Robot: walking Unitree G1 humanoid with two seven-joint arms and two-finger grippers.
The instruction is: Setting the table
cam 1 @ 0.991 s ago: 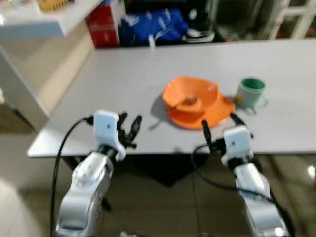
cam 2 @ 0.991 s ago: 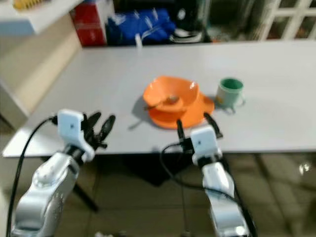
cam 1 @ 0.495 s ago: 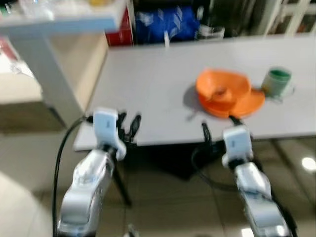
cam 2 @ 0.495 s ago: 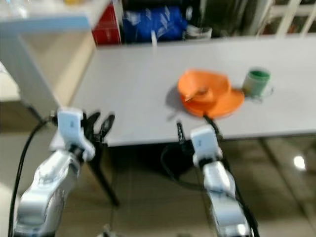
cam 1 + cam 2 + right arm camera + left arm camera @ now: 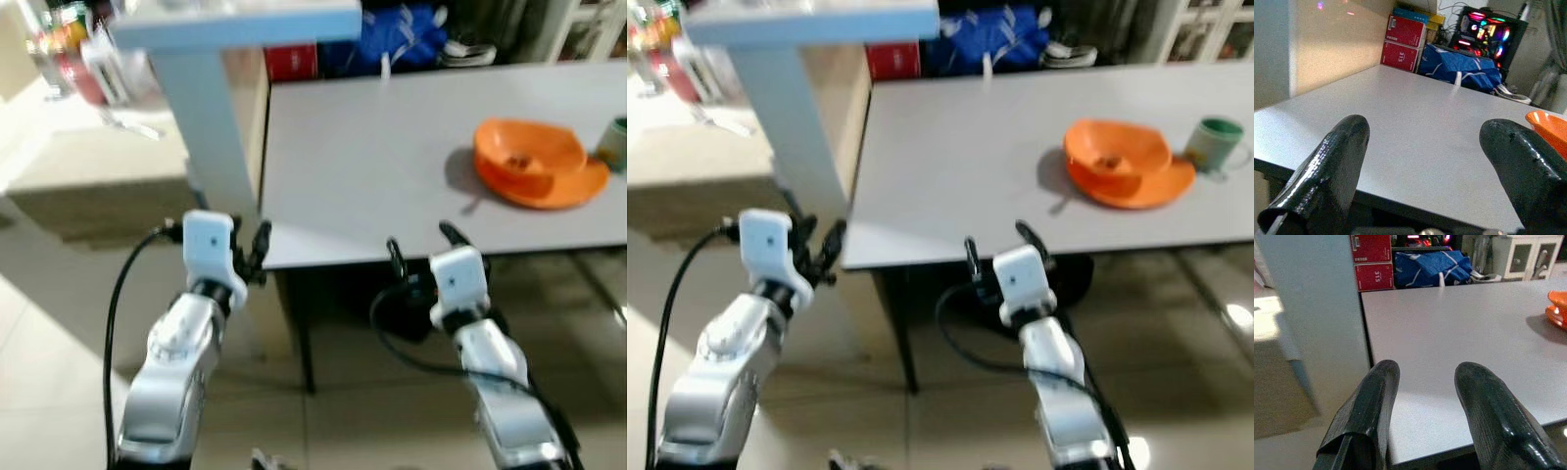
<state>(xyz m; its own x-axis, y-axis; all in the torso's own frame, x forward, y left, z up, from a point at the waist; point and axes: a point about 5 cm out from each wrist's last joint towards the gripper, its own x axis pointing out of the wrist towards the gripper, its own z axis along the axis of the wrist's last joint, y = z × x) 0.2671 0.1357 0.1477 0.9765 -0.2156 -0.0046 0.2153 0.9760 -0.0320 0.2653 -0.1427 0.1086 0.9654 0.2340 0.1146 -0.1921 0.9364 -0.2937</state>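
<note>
Orange bowl [image 5: 524, 155] on orange plate [image 5: 578, 188], grey table [image 5: 372, 166], w/ green mug [image 5: 1213, 142]

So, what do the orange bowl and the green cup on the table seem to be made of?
The orange bowl looks like glossy plastic: strong uniform colour, bright highlights. The green cup may be plastic or ceramic; the blur leaves it open.

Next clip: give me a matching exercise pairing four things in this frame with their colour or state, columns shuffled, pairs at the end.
Things:
1. bowl
2. cup
3. bag
4. right gripper

Colour or state:
A. blue, behind the table's far edge
B. open, holding nothing, before the table's near edge
C. orange, on a plate
D. green, beside the plate

Pairs: 1-C, 2-D, 3-A, 4-B
</note>
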